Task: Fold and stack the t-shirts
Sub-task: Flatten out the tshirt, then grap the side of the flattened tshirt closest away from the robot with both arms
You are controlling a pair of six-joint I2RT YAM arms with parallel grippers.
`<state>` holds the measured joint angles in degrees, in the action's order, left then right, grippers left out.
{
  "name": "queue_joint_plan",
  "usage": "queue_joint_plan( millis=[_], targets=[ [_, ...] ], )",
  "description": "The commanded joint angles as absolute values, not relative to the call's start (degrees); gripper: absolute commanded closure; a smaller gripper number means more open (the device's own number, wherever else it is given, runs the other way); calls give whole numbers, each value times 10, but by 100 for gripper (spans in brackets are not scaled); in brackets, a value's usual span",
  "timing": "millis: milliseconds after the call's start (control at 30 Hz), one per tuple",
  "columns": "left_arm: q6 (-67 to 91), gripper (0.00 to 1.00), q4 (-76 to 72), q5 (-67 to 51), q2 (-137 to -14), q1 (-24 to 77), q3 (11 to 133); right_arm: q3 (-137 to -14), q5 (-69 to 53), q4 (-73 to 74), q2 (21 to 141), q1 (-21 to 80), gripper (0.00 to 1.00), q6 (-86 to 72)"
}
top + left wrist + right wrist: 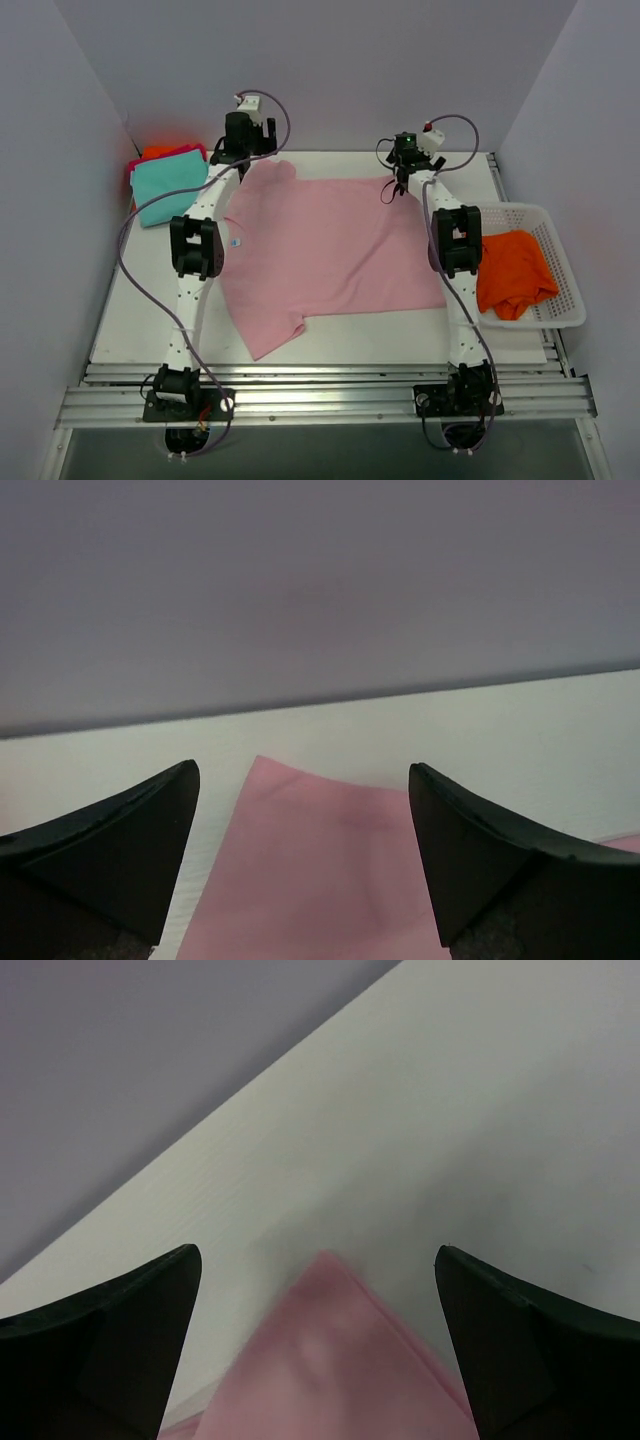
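Observation:
A pale pink t-shirt (320, 250) lies spread flat on the white table, its small blue neck tag (236, 241) at its left side. My left gripper (258, 158) hovers open over the shirt's far left sleeve; in the left wrist view the pink corner (320, 870) lies between the wide-apart fingers of the left gripper (300, 770), untouched. My right gripper (393, 188) stands open at the far right corner; the pink tip (330, 1370) lies loose between the fingers of the right gripper (315, 1250). A teal t-shirt (165, 188) tops a folded pile at the back left. An orange t-shirt (512, 272) is crumpled in the basket.
The white mesh basket (560, 300) stands at the table's right edge. Magenta and orange cloth edges (160, 153) show under the teal shirt. Grey walls close in the back and both sides. A slatted rail (320, 395) runs along the near edge by the arm bases.

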<state>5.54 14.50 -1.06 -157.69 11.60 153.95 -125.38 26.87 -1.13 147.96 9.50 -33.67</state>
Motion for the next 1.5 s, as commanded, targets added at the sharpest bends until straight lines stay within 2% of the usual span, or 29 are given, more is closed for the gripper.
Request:
queue_joint_plan(
  millis=[0,67,200,267,400,433,500,533,567,633,667,700,767,800,833,900,933,967,1033,1067,1100,1133,1200,1267,1300,1333,1400,1433,1467],
  targets=[
    [102,6,36,28,-1441,100,1405,-1210,333,-38,1370,90,0,-339],
    [99,6,-29,48,-1362,103,1339,-1146,346,-67,1329,93,0,-326],
    [89,6,-62,119,-1246,112,1197,-1063,391,-86,1216,105,0,-306],
    [91,6,-59,118,-1175,119,1148,-1004,417,-111,1160,122,0,-281],
    [118,6,-64,131,-1053,141,976,-907,468,-104,1079,154,0,-270],
    [126,6,-73,163,-1025,150,883,-884,457,-102,1061,156,3,-280],
    [141,6,-117,208,-940,194,782,-804,395,-92,1002,158,5,-314],
    [146,6,-151,225,-912,213,687,-769,361,-118,979,160,3,-328],
    [162,6,-163,267,-859,236,645,-725,336,-140,956,168,0,-329],
    [176,5,-170,328,-820,319,582,-609,365,-169,879,220,0,-331],
    [208,5,-137,419,-793,349,549,-583,394,-170,838,244,0,-346],
    [236,5,-108,461,-781,404,538,-564,451,-162,824,290,0,-354],
    [330,4,2,519,-747,452,517,-544,487,-111,798,331,0,-361],
    [325,4,23,559,-734,481,505,-544,493,-90,775,346,0,-364],
    [286,4,-13,601,-722,561,486,-534,509,-46,759,382,0,-375],
    [251,6,-38,706,-691,639,445,-500,517,-42,689,423,4,-377],
    [204,6,-96,713,-674,683,427,-446,529,-60,659,461,12,-374],
    [189,6,-139,697,-665,686,405,-417,542,-64,598,469,14,-412],
    [230,6,-260,658,-644,660,313,-362,507,-96,538,452,1,-455],
    [246,6,-270,623,-631,645,290,-322,478,-109,484,434,0,-451],
    [256,6,-277,534,-621,627,268,-311,442,-112,464,413,0,-456],
    [275,6,-230,505,-601,598,278,-310,370,-87,438,371,0,-462],
    [286,6,-72,503,-590,596,351,-343,341,-9,434,362,0,-454],
    [391,6,113,558,-591,616,424,-403,406,86,457,396,0,-470],
    [449,5,301,587,-593,629,458,-420,443,170,466,416,0,-495],
    [586,3,390,644,-598,648,508,-433,483,211,474,438,0,-519],
    [726,2,604,664,-601,704,526,-466,572,333,500,477,0,-588],
    [814,2,639,660,-601,715,516,-471,583,358,517,479,0,-648],
    [830,2,652,634,-601,724,503,-474,590,373,525,480,0,-663]
  ],
)
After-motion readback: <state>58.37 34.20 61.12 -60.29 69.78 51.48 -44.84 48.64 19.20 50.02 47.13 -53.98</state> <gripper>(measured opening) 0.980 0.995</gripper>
